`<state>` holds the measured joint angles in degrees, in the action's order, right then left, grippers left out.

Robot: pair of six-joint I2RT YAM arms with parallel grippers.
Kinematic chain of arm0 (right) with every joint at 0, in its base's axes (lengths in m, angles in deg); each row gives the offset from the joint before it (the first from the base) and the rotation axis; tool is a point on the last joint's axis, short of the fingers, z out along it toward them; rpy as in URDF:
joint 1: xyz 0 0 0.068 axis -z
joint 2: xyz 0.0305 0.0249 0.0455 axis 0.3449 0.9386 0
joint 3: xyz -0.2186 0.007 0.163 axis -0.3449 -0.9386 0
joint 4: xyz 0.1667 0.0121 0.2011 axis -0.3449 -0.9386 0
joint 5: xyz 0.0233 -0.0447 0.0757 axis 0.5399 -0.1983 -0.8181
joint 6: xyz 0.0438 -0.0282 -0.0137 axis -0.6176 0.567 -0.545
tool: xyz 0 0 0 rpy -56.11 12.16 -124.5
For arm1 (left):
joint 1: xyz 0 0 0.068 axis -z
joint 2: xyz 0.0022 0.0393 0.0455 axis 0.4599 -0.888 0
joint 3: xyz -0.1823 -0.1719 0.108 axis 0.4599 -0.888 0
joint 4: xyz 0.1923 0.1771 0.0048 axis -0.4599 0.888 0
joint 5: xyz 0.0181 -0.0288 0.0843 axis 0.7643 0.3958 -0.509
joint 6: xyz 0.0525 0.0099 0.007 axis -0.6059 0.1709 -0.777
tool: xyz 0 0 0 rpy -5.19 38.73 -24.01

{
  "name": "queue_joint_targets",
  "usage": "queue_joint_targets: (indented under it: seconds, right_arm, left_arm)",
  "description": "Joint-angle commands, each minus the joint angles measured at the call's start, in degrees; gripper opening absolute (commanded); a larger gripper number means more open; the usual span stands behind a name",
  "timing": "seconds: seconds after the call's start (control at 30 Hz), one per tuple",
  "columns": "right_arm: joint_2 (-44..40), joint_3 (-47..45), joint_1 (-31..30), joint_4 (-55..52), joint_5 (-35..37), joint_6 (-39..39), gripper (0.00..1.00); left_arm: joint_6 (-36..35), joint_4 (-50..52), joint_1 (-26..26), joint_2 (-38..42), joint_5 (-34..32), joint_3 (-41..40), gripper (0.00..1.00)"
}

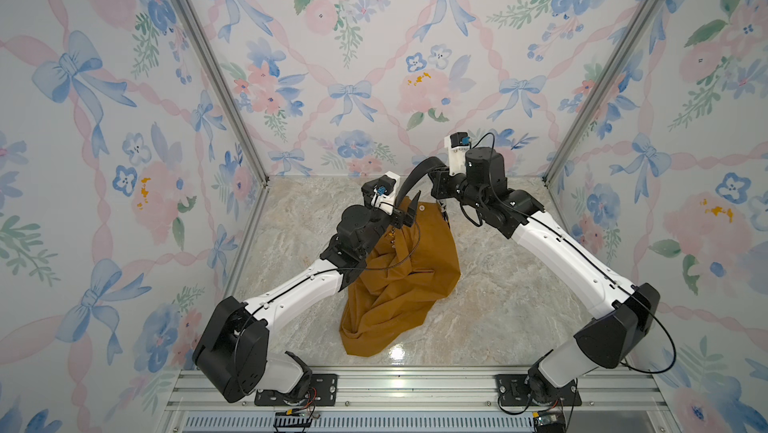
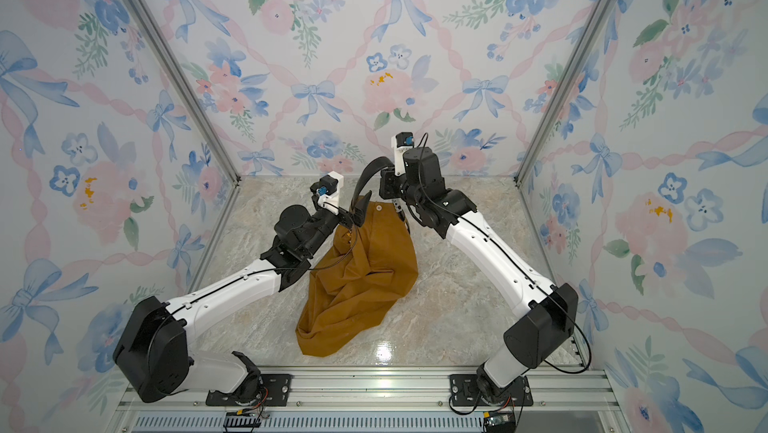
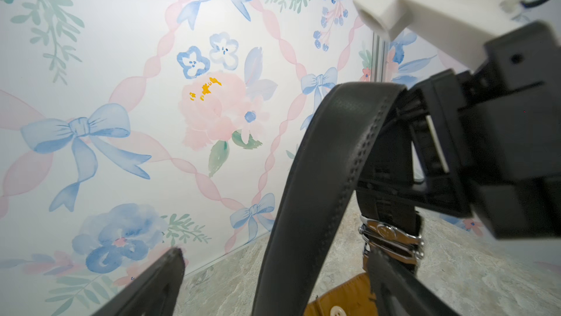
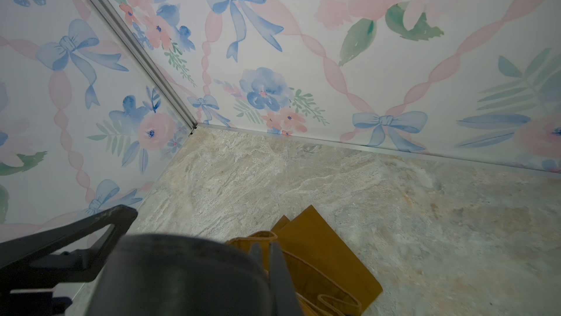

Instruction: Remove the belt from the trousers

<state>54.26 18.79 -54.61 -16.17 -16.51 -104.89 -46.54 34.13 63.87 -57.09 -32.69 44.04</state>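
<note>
The mustard trousers (image 1: 399,281) (image 2: 361,285) lie crumpled mid-table, with the waistband and its white button (image 3: 337,311) toward the back wall. The black belt (image 1: 415,173) (image 3: 318,178) arches up off the waistband into my right gripper (image 1: 436,179) (image 2: 386,185), which is shut on the strap. The belt's silver buckle (image 3: 391,238) hangs below that grip. My left gripper (image 1: 409,210) (image 3: 276,253) stands open just above the waistband, and the strap passes between its fingers (image 3: 158,284) untouched. In the right wrist view the belt (image 4: 182,269) is a dark blur beside the shut fingers (image 4: 273,263), over the trousers (image 4: 328,253).
The marble tabletop (image 1: 519,306) is boxed in by flowered walls on three sides, with metal corner posts (image 1: 216,77). An aluminium rail (image 1: 415,385) carrying both arm bases runs along the front edge. Both forearms reach in over the table's sides toward the back.
</note>
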Motion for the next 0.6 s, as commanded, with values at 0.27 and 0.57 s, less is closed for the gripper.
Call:
queue_joint_targets:
  seconds: [0.27, 0.57]
  right_arm:
    - [6.4, 11.5, -3.4, -15.6, 3.0, 13.4, 0.16]
    - [-7.5, -15.2, -3.5, 11.0, 1.6, 14.3, 0.84]
  left_arm:
    - [0.2, 2.8, -0.1, -7.4, -5.0, 13.7, 0.57]
    - [3.4, 5.7, -0.9, -4.5, -4.3, 12.0, 0.0]
